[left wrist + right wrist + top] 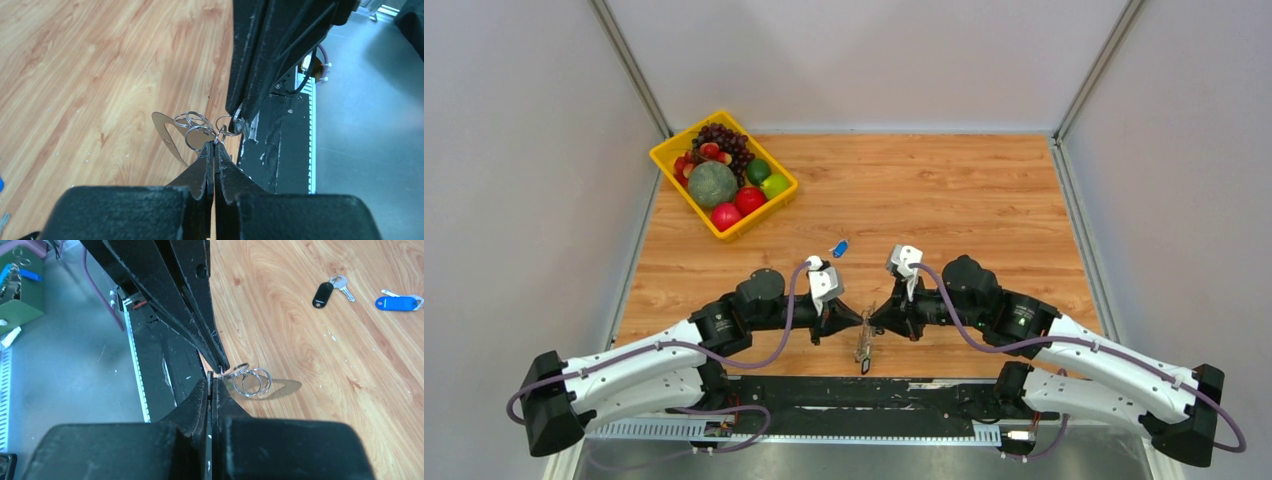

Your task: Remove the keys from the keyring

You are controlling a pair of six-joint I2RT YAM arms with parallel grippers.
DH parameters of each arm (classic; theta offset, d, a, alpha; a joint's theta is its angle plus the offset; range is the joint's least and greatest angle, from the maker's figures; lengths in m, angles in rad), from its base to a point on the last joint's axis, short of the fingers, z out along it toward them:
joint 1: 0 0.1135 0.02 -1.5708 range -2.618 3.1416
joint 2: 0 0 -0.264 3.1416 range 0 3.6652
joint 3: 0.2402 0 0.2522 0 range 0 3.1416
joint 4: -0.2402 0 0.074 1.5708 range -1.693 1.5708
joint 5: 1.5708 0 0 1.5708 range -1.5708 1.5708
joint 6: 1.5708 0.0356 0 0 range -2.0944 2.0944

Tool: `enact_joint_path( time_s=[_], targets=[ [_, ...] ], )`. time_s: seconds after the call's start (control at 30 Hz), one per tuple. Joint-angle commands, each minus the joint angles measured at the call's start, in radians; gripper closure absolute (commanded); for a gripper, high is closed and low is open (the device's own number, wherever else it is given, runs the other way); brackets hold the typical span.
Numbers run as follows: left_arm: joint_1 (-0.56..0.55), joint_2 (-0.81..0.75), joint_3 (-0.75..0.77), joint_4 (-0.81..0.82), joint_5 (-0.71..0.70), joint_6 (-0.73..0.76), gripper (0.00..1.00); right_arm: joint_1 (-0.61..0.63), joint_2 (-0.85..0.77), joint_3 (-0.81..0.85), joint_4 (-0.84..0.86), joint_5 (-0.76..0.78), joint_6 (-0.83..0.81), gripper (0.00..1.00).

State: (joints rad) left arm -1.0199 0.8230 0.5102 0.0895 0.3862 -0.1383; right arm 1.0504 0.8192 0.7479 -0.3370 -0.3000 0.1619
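Note:
Both grippers meet tip to tip above the table's near edge. My left gripper (860, 322) (214, 144) is shut on a thin wire loop of the keyring (196, 122), whose silver coils (252, 381) hang beside the tips. A flat metal plate with a large cut-out sticks out beside them. My right gripper (874, 320) (210, 376) is shut on a thin flat metal edge, seemingly a key's head. The rest of the keys (863, 346) hang in a bunch below the tips. Loose on the wood lie a black-tagged key (325, 292) and a blue-tagged key (397, 303) (840, 248).
A yellow basket (664, 160) of fruit stands at the back left. The black base plate (854, 393) runs along the near edge under the grippers. White walls close the table's sides and back.

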Motion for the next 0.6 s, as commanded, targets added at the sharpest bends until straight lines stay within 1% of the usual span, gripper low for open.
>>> enact_joint_path(
  time_s=[0.0,0.1,0.3,0.47,0.57],
  targets=[
    [0.006,0.03,0.065,-0.054,-0.067,-0.078,1.0,0.002,-0.018,0.072,-0.022,0.005,-0.027,1.0],
    [0.022,0.082,0.089,-0.071,-0.045,-0.118,1.0,0.002,-0.023,0.08,-0.041,0.005,-0.029,1.0],
    [0.08,0.16,0.133,-0.112,-0.008,-0.223,1.0,0.002,-0.04,0.071,-0.057,-0.05,-0.026,1.0],
    [0.116,0.162,0.128,-0.1,-0.002,-0.274,1.0,0.001,-0.038,0.055,-0.065,-0.111,-0.021,1.0],
    [0.12,0.161,0.132,-0.109,0.006,-0.272,1.0,0.001,-0.017,0.065,-0.1,-0.112,-0.026,1.0]
  ],
)
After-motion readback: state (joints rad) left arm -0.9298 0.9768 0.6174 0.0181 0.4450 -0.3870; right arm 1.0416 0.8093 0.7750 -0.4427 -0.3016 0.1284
